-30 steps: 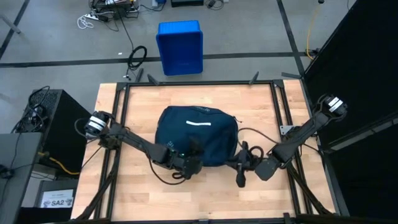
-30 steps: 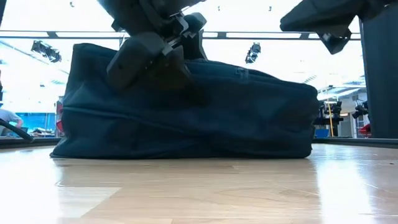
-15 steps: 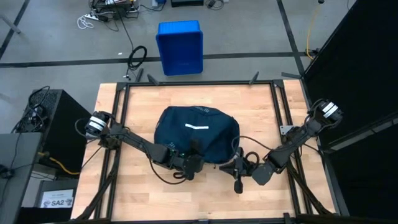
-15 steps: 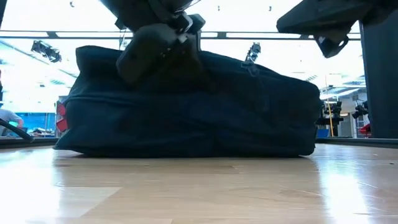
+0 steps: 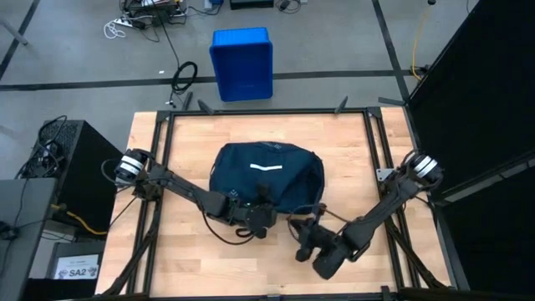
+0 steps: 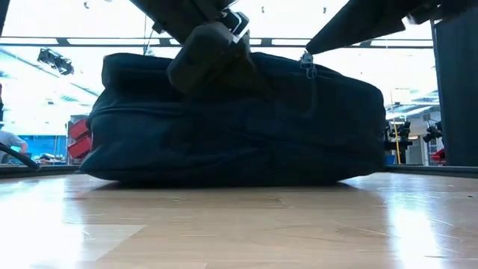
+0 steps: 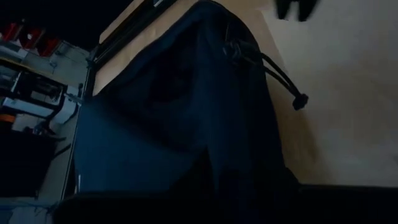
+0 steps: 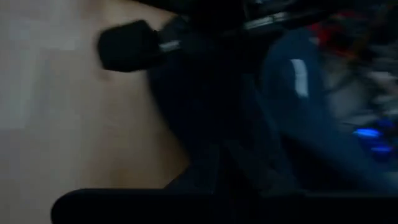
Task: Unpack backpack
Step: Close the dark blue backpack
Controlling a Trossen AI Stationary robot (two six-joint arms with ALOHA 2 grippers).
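Item 1, left arm. Reaches in from the left edge of the wooden table toward its middle. Left gripper sits at the near edge of the backpack, fingers clenched; it appears pinched on the bag's dark fabric, though the exact hold is hidden in shadow. In the low view the gripper presses against the bag's upper front.

Item 2, backpack. Large dark navy soft bag, lying flat at the table's centre, directly beyond the left gripper and up-left of the right one. White reflective stripe faces up. Still zipped, by appearance; nothing is out of it. A zipper pull stands at the upper seam in the low view; a dark cord with an end stopper trails off one side onto the wood.

Item 3, right arm. Comes in from the right edge. Right gripper is off the bag, near its front right corner, fingers shut; whether a cord or pull is held cannot be told.

Item 4, blue plastic bin. On the floor beyond the table, well apart from both grippers.

Handling note, a judgement: step in hand is opening the zipper. The left grip should stay firm to anchor the fabric while the right draws the pull along the seam line, not upward, so the soft bag does not slide or bunch.
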